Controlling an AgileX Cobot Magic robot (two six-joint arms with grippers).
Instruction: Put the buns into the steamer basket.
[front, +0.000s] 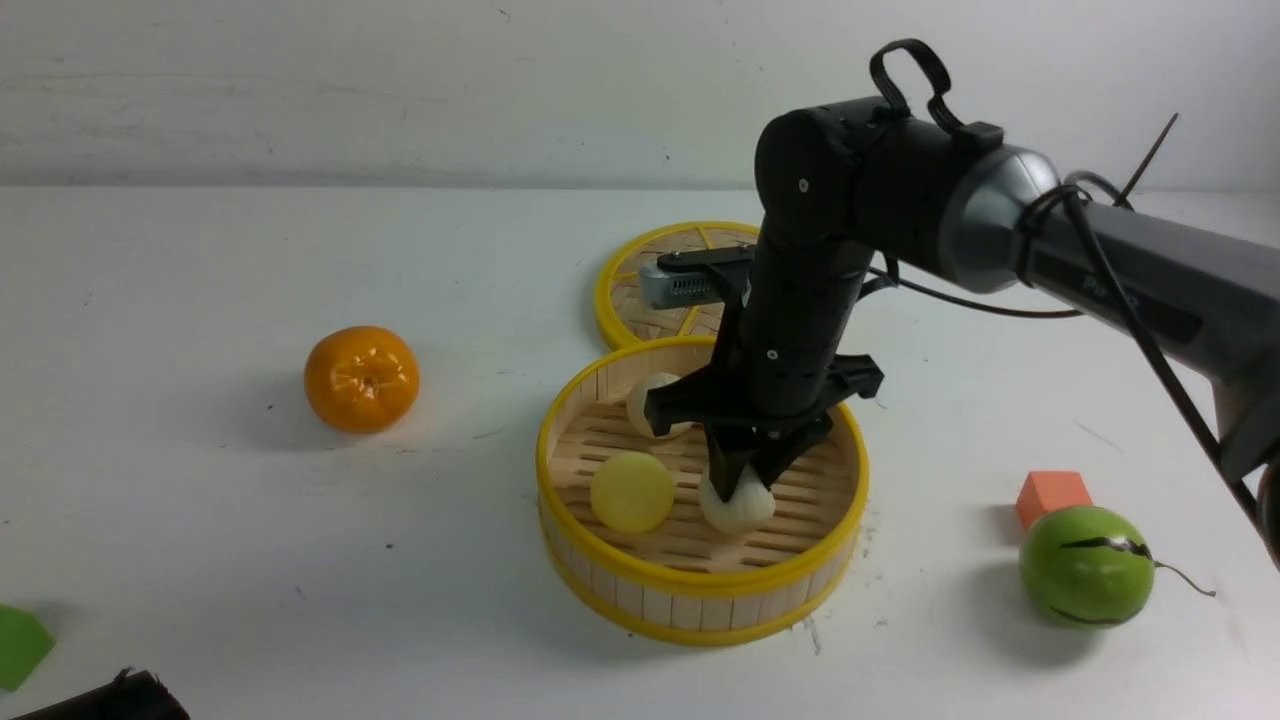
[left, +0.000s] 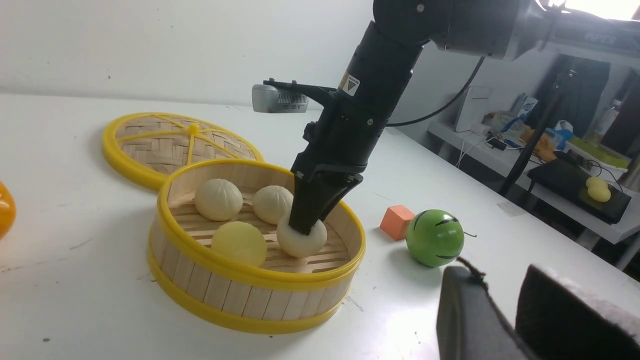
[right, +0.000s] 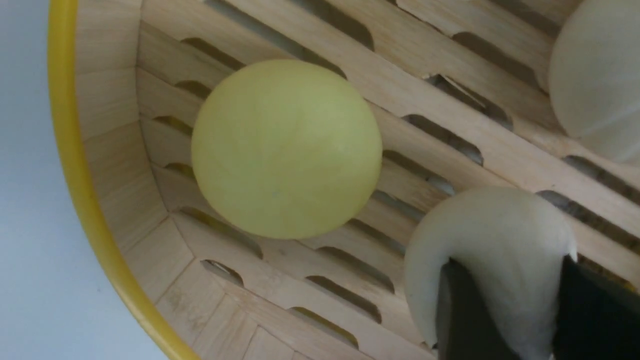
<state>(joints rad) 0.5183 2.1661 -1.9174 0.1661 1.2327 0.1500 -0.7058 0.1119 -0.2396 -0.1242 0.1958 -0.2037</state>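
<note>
Buns: I count all four inside the steamer basket. My right end effector straddles the last cream one, grip uncertain; left end effector stands apart, empty.

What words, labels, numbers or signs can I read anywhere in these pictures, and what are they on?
Nothing reads clearly.
Right arm: faint raised lettering starting "P"; the rest is blurred.
Sticker low on that arm: a yellow warning triangle; its print is too small to read.
Boxes on the background shelf: labels too blurred.
Steamer basket and buns: no markings.
</note>
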